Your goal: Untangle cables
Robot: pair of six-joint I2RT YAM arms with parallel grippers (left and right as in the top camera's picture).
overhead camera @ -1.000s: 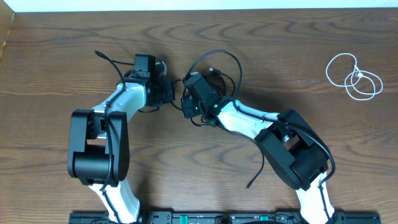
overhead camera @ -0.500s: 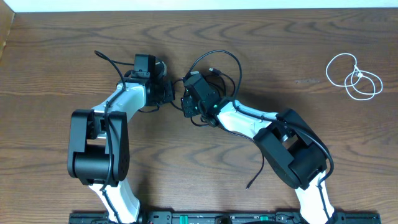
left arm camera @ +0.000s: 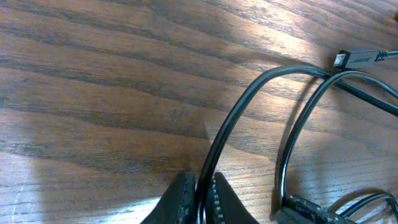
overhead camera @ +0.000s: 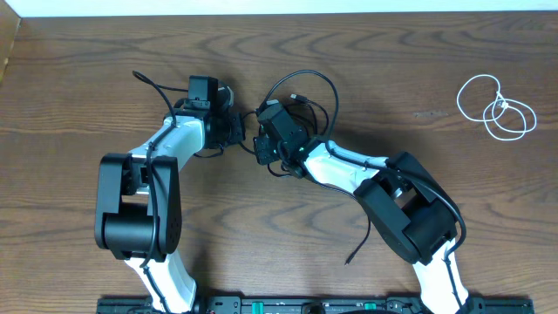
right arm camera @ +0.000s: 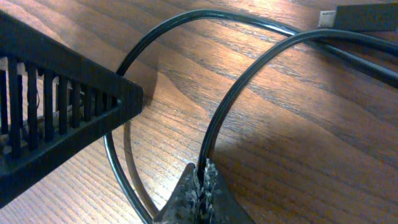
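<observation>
Clamps black cable (left arm camera: 227, 124) in left end effector (left arm camera: 200, 196) and in right end effector (right arm camera: 203, 185), loops ahead of both; white cable (overhead camera: 497, 106) well apart from both, on wooden desk (overhead camera: 392, 70).

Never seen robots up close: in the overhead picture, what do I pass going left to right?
Left arm's big black joint → left gripper → right gripper → right arm's big black joint → white cable. The black cable, pinched by both grippers, overlaps them, so it is left unplaced.
</observation>
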